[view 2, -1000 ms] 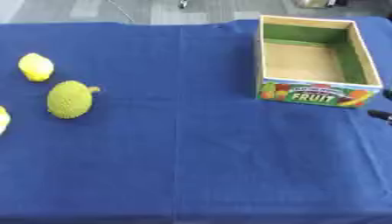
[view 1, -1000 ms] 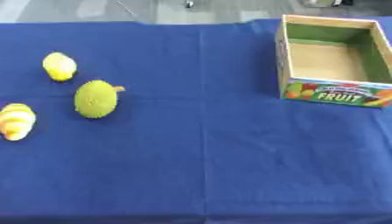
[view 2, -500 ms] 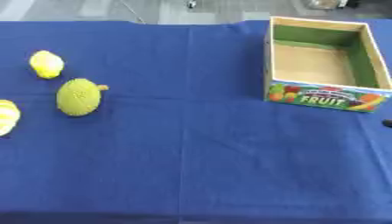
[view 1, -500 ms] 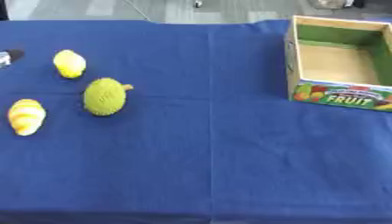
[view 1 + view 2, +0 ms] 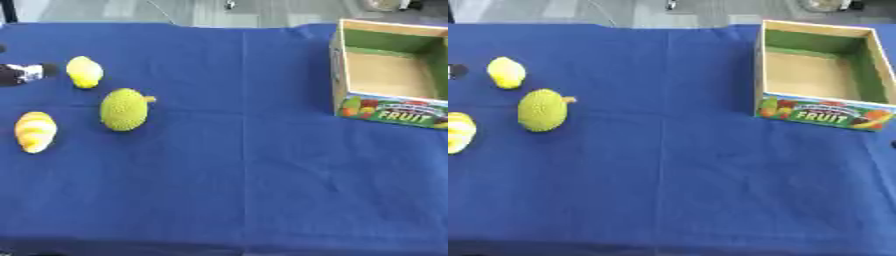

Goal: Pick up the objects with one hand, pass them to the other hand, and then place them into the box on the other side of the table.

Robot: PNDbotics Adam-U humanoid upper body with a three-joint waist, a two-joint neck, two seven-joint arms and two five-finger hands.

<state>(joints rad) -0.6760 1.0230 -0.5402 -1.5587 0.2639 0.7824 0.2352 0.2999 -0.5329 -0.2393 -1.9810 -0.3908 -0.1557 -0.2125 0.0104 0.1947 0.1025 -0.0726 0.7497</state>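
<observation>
- Left hand (image 5: pixel 22 74) was just poking in at the far left edge, beside the lemon (image 5: pixel 85 72); couldn't tell how its fingers were set.
- Croissant-looking thing (image 5: pixel 35 131) and bumpy green fruit (image 5: pixel 123 109) sat untouched on the left.
- Box (image 5: pixel 822 113) at far right looked empty, so everything was left to do.

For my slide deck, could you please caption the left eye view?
Left hand enters beside lemon, bumpy green fruit and croissant; empty fruit box opposite.
</observation>
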